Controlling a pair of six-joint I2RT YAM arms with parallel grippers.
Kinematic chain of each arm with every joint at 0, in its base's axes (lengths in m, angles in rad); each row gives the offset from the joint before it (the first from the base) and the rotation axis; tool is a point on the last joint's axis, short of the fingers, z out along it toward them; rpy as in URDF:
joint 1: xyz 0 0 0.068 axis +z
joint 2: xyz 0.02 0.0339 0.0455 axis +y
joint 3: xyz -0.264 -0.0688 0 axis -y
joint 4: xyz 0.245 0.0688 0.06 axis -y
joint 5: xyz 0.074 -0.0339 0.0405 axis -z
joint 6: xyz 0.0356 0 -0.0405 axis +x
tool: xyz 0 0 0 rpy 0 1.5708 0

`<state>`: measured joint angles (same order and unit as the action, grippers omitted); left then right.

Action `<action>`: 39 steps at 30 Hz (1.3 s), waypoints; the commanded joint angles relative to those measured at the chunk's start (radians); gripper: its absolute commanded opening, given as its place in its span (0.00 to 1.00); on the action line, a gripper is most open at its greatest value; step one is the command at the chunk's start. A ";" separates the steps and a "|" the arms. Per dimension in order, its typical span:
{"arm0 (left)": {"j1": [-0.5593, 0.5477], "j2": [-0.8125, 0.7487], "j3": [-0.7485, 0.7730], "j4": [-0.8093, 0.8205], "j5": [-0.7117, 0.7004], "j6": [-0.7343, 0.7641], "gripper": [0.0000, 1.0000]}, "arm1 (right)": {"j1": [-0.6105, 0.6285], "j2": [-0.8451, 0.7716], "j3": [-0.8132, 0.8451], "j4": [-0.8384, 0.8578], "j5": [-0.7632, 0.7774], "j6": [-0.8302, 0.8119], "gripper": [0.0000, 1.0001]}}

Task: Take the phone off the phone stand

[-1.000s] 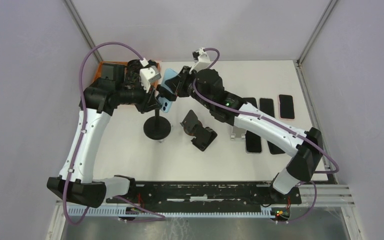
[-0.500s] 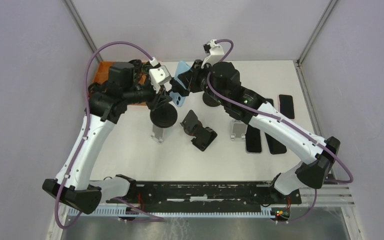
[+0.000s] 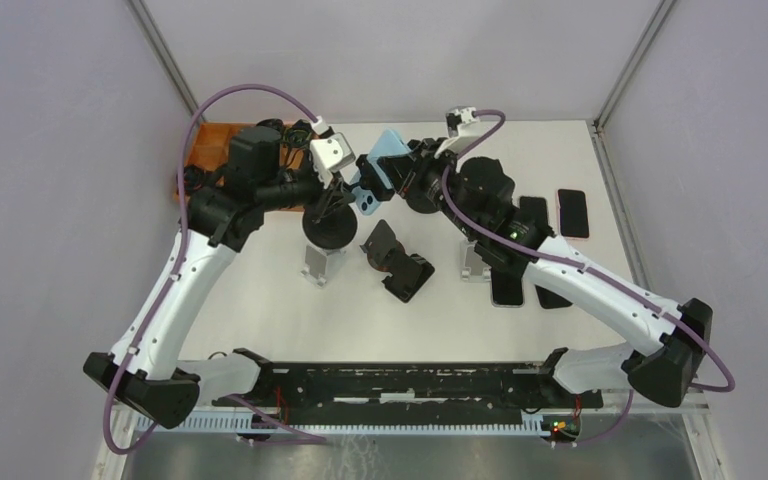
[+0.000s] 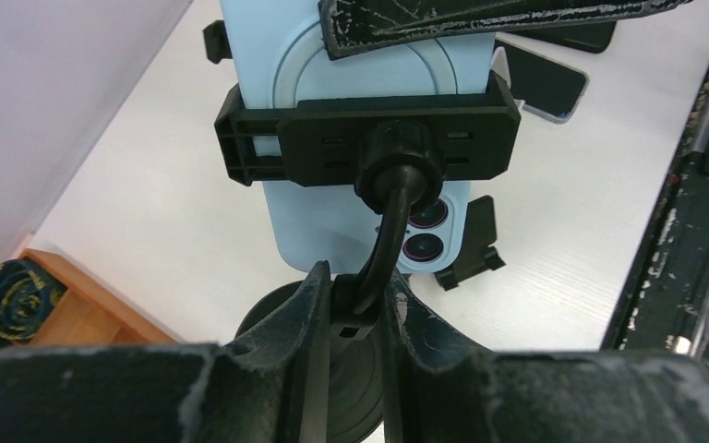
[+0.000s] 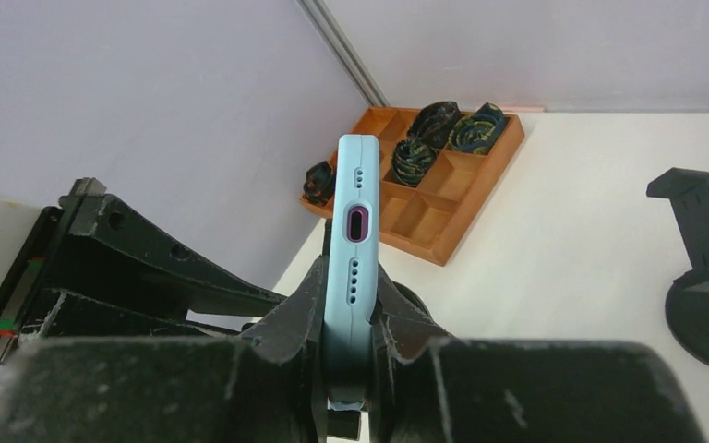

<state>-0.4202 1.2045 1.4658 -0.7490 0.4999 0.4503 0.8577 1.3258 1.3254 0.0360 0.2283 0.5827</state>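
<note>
The light blue phone (image 3: 381, 168) sits in the black clamp (image 4: 314, 143) of the phone stand, whose curved stem (image 4: 390, 242) rises from a round black base (image 3: 328, 229). My left gripper (image 4: 354, 293) is shut on the stem just below the clamp; in the top view it (image 3: 333, 196) is left of the phone. My right gripper (image 5: 349, 309) is shut on the phone (image 5: 354, 231), squeezing its front and back faces near the bottom edge. In the top view the right gripper (image 3: 396, 180) is right of the phone. The phone's back and camera lenses (image 4: 332, 231) face the left wrist camera.
An orange compartment tray (image 3: 198, 148) with dark rolled items is at the back left. A black stand (image 3: 397, 262) lies at mid-table, two pale stands (image 3: 318, 266) (image 3: 476, 262) stand nearby, and another black stand (image 5: 702, 268) is to the right. Several dark phones (image 3: 572, 212) lie at right.
Both arms have moved to the right together, carrying the stand and phone with them. The phone stays in the clamp, and both grippers keep their grips.
</note>
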 commanded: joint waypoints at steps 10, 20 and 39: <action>0.062 0.034 -0.135 -0.042 -0.380 -0.131 0.02 | -0.046 -0.299 -0.090 0.620 0.209 -0.085 0.00; 0.060 0.004 -0.210 -0.006 -0.497 -0.012 0.02 | -0.047 -0.299 0.045 0.460 0.242 -0.209 0.00; 0.057 -0.034 -0.192 -0.015 -0.416 0.014 0.02 | -0.064 -0.269 0.137 0.206 0.246 -0.287 0.00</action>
<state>-0.4644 1.1576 1.2697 -0.4419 0.4480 0.4133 0.8555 1.2312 1.3109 -0.0280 0.2943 0.3759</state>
